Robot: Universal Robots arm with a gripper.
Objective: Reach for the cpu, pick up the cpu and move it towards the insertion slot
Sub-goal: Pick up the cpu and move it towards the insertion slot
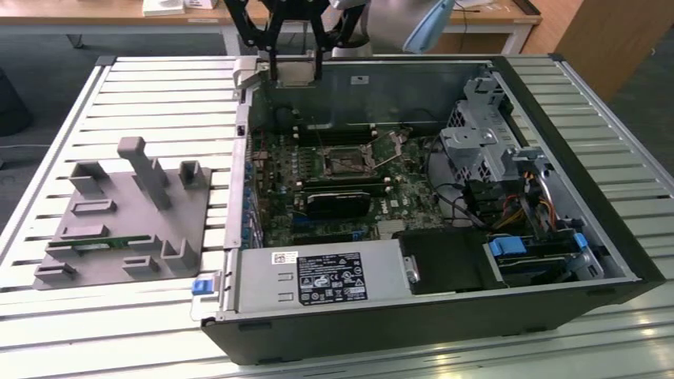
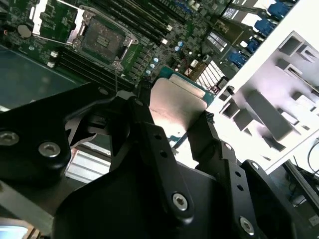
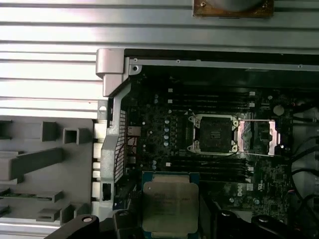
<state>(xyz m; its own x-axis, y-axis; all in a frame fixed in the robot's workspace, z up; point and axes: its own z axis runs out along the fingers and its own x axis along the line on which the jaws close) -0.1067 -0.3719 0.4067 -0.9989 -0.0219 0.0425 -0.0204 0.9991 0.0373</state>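
A grey fixture (image 1: pixel 121 213) with upright posts and shallow recesses lies on the slatted table (image 1: pixel 158 95) at the exterior view's left, well to the side of the gripper (image 1: pixel 286 49); a thin green stick (image 1: pixel 102 244) rests in 1 of its grooves. To the exterior view's right of it stands the open computer case (image 1: pixel 421 197), and the gripper hangs above the case's far wall, close to the corner nearest the fixture. Its 2 black fingers (image 2: pixel 149 134) are narrowed onto the cpu (image 3: pixel 170 203), pinching it by opposite edges, as both wrist views show; in the first wrist view the chip's silvery top with its green rim sits just ahead of the fingers, and in the second wrist view the cpu (image 2: pixel 175 104) is tilted between them. The slot (image 3: pixel 214 133) lies on the green board (image 3: pixel 159 129) inside the case, below and ahead of the held chip and apart from it, its metal frame open around a dark centre; the slot (image 1: pixel 346 161) sits mid-board in the exterior view.
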